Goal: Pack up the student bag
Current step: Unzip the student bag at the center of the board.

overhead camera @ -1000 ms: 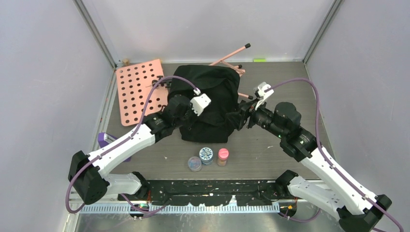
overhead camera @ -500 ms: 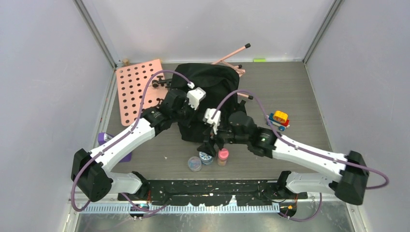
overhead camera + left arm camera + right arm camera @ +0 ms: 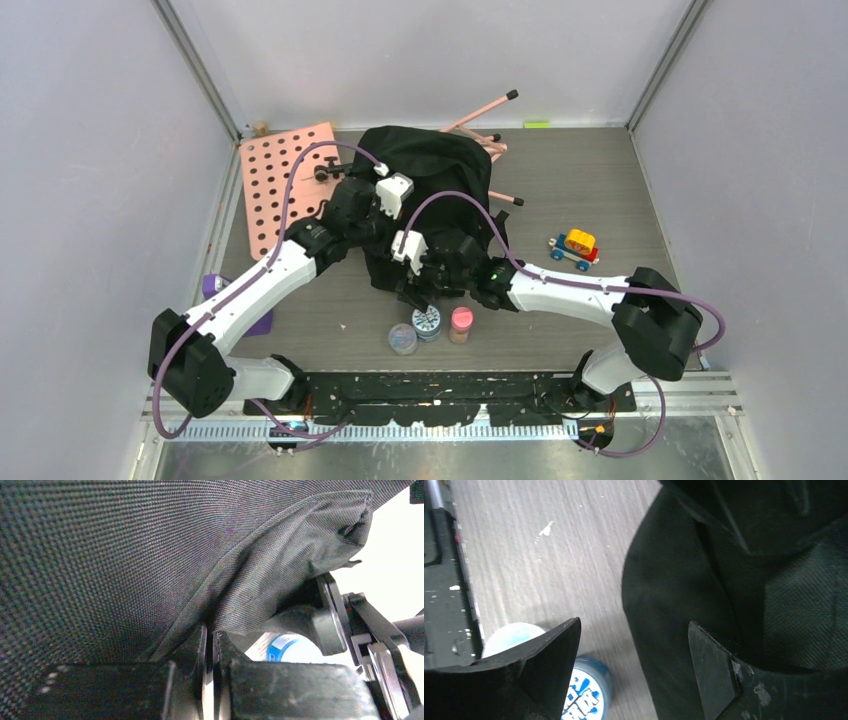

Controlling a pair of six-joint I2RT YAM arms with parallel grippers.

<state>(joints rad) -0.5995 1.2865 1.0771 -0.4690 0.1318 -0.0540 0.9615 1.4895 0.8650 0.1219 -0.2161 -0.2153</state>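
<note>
Your left jaws pinch student bag fabric; right jaws wide, empty. Jars, toy car on tabletop, unpacked. Packing looks barely begun.

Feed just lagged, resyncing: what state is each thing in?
student bag: slumped on table, fabric pinched.
left gripper: shut on student bag fabric.
right gripper: open, empty, at the bag's near edge.
three jars: upright, outside the bag.
toy vehicle: on its wheels, outside the bag.
</note>
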